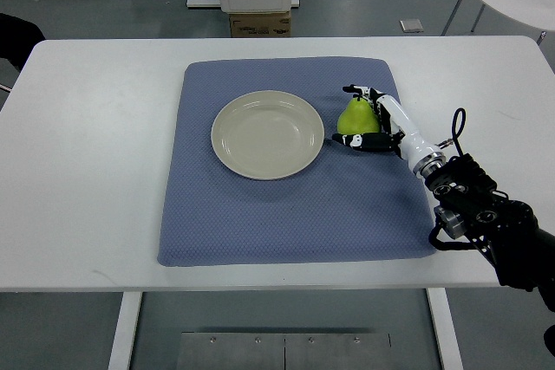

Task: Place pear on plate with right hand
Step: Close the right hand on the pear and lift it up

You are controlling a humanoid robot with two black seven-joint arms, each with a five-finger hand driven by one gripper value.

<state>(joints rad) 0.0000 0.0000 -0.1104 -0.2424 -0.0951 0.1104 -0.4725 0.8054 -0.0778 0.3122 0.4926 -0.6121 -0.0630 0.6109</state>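
You have 1 mat point(286, 214) lying on the table point(87, 171), with the plate point(267, 135) on it left of centre. The pear point(356, 117) sits on the mat just right of the plate, the right hand point(375, 119) around it.

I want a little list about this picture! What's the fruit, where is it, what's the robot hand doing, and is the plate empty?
fruit: green pear
where the pear is: on the blue mat, just right of the plate, not on it
right hand: fingers wrapped around the pear
plate: cream, round, empty, in the middle of the mat
mat: lies on the white table
left hand: not in the picture
job done: not yet
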